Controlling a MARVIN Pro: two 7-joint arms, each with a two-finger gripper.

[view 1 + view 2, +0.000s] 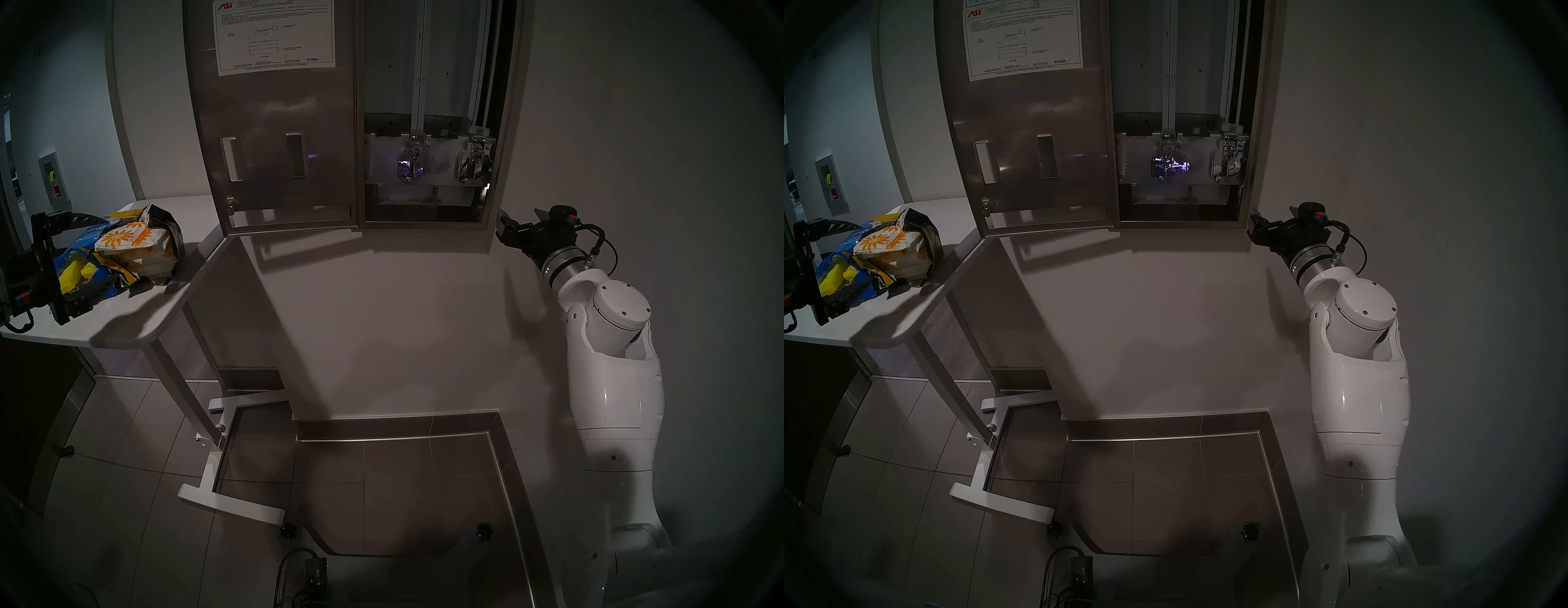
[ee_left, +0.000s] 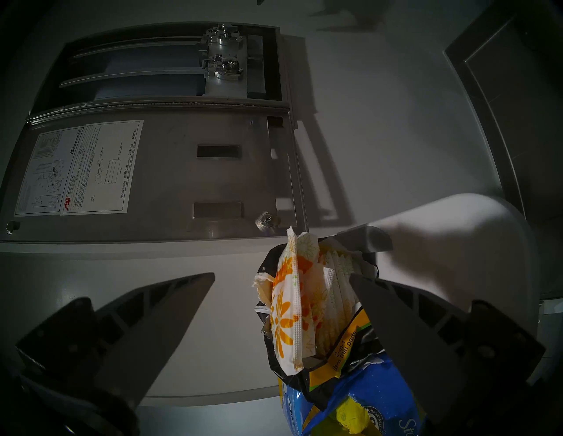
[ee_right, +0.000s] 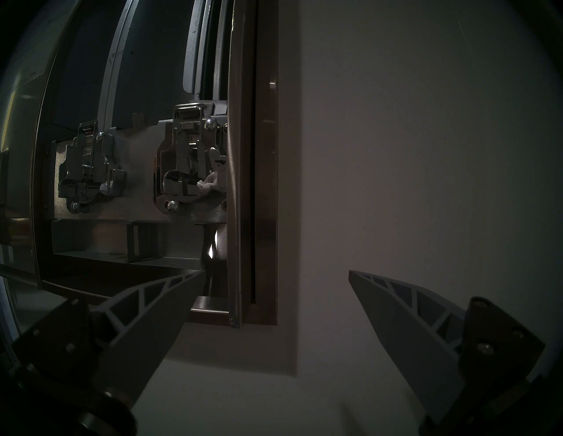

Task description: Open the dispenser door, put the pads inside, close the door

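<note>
The dispenser (image 1: pixel 428 106) hangs on the wall with its chutes and two chrome levers (image 1: pixel 441 163) showing. The dispenser door (image 1: pixel 275 140) stands swung open to the left, its white instruction sheet (image 1: pixel 273 38) facing me. Several orange-flower pads (image 1: pixel 135 242) stick out of a torn blue-and-yellow bag (image 1: pixel 93 293) on the white table (image 1: pixel 127 327), and a yellow pad (image 1: pixel 74 271) lies in the bag. My left gripper (image 1: pixel 97 263) is open around the bag's end; in the left wrist view (image 2: pixel 281 275) the pads (image 2: pixel 286 304) lie between its fingers. My right gripper (image 1: pixel 505 225) is open and empty at the dispenser's lower right corner (image 3: pixel 240 316).
The table's white legs and foot (image 1: pixel 229 505) reach out over the tiled floor below the door. A raised tiled ledge with a metal edge (image 1: pixel 500 463) runs below the dispenser. A doorway is at the far left (image 1: pixel 51 178).
</note>
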